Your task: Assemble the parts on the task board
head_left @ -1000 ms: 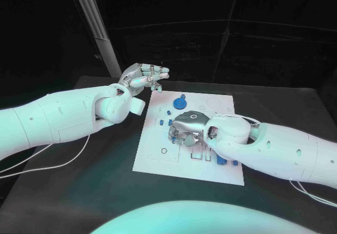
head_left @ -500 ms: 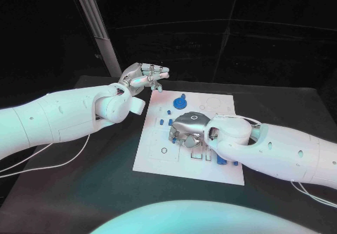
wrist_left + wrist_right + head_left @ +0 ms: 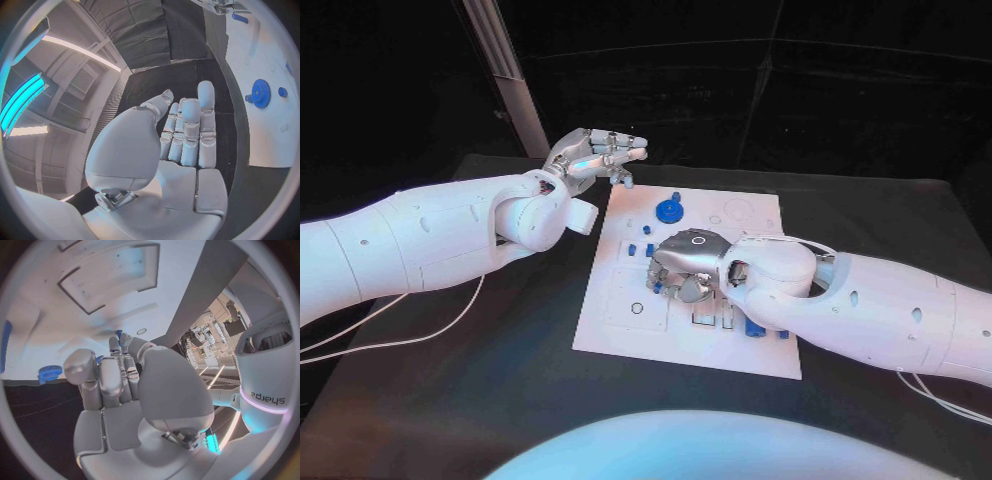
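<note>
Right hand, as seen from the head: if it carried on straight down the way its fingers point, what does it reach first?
Probably the task board: the right hand hangs fingers-down right over its middle slots, though the remaining height is unclear.

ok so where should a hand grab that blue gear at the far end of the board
A judgement: take the blue gear by its toothed rim, fingers coming straight down from above. It lies flat on the task board, so only the top and edge are reachable, and bare board shows around it. The left hand hovers nearest, holding nothing.
</note>
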Available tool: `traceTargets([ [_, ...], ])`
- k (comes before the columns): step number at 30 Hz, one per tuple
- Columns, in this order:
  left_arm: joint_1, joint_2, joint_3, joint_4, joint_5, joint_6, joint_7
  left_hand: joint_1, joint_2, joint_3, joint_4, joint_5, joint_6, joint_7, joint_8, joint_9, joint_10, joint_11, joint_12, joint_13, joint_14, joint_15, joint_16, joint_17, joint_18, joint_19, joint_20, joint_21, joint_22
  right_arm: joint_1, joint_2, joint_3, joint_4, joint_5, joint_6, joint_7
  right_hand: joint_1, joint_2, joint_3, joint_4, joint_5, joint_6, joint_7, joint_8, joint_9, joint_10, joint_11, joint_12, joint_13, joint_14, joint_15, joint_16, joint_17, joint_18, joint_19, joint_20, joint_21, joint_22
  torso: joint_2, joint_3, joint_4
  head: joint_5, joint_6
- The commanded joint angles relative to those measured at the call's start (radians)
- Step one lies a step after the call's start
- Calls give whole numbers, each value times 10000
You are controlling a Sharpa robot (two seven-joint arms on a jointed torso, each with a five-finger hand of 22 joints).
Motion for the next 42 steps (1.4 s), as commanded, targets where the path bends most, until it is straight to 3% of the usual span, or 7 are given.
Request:
traceTargets([
  [1,20,2,9,6,39,103,33,22,71,76,-7,34,84,-16,66,9,52,4,28,-16,-67,-13,-57,-9,63,-63,-14,-12,-12,4,12,-9,-47,-91,160,-64,-270,-94,11,33,11,-306,159,-178,-42,-488,139,-76,-62,247,119,-47,-136,-170,-170,68,-50,-145,-6,-8,2,-1,-10],
  [4,20,-1,9,6,39,104,27,22,71,76,-7,34,84,-16,66,9,52,4,28,-16,-67,-13,-57,-9,63,-63,-14,-12,-12,5,23,-9,-90,-100,205,-109,-594,-384,-168,99,129,-726,234,-271,-48,-1356,315,-50,-70,64,267,-456,-727,-36,-590,205,-532,-916,-2,-7,4,2,-11],
  [8,21,2,9,-3,39,110,20,22,71,76,-7,34,84,-16,66,9,52,4,28,-16,-67,-13,-57,-9,63,-63,-14,-12,-12,5,39,-9,-127,-109,224,-115,-683,-457,-303,98,145,-799,248,-247,-30,-1640,372,-1,-56,-24,296,-613,-961,13,-751,269,-701,-1155,2,-3,6,-1,-28],
  [14,21,18,9,-22,39,119,15,22,71,76,-7,34,84,-16,66,9,52,4,28,-16,-67,-13,-57,-9,63,-63,-14,-12,-12,5,61,-9,-135,-113,272,-65,-683,-399,-357,87,155,-723,215,-200,-5,-1536,334,142,-20,12,277,-524,-875,8,-724,278,-653,-1063,1,-1,4,-6,-49],
  [22,21,31,9,-41,39,117,8,22,71,76,-7,34,84,-16,66,9,52,4,28,-16,-67,-13,-57,-9,63,-63,-14,-12,-12,5,61,-10,-102,-113,221,-3,-593,-217,-385,9,185,-467,98,-116,32,-813,142,599,69,189,144,-171,-511,-99,-382,190,-208,-388,-7,-1,2,-14,-58],
  [32,20,41,8,-54,39,124,-6,22,71,76,-7,34,84,-16,66,9,52,4,28,-16,-67,-13,-57,-9,63,-63,-14,-12,-12,5,47,-10,-49,-33,-195,109,-515,-169,-378,-103,311,-695,-3,-260,-28,-314,-7,779,119,230,11,-33,-384,-148,-224,65,6,-93,-2,0,-1,-15,-44],
  [42,20,35,8,-48,39,140,-33,26,78,99,-17,34,91,-20,77,8,48,1,48,-23,-80,-15,-75,-54,62,-54,-17,-32,-28,4,49,-10,-86,2,-122,27,-606,-222,-380,-110,320,-1023,17,-273,-40,-608,56,513,16,199,40,-86,-517,-148,-263,58,-19,-155,-3,-4,6,-29,-46],
])
